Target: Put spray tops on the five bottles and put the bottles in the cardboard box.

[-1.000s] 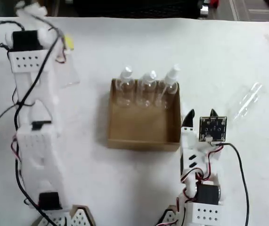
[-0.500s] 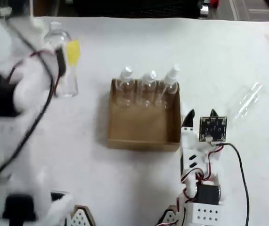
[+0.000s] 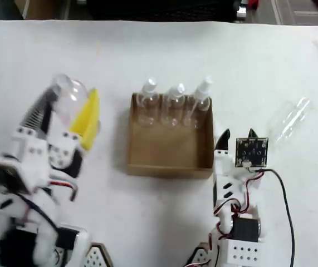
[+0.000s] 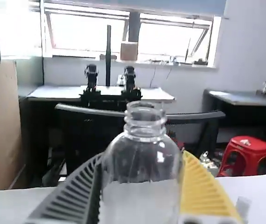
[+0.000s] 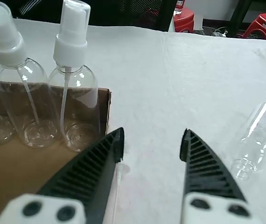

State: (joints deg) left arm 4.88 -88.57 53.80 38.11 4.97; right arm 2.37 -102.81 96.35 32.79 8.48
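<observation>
My left gripper (image 3: 68, 108) is shut on a clear bottle (image 3: 65, 90) with an open neck and no spray top, held above the table left of the cardboard box (image 3: 170, 166). In the left wrist view the bottle (image 4: 142, 172) stands between the grey finger (image 4: 70, 198) and the yellow finger (image 4: 207, 191). Three bottles with white spray tops (image 3: 174, 103) stand along the box's far wall. A second topless bottle (image 3: 292, 118) lies on the table to the right. My right gripper (image 5: 152, 139) is open and holds nothing, close to the box's right wall.
In the right wrist view the capped bottles (image 5: 72, 93) stand in the box corner (image 5: 104, 100), and the lying bottle (image 5: 258, 135) is just beyond one black finger (image 5: 202, 163). White cloth covers the table (image 3: 164, 50).
The left arm has pulled back from the far left of the table toward the front, bringing the topless bottle with it. The right arm has not moved.
</observation>
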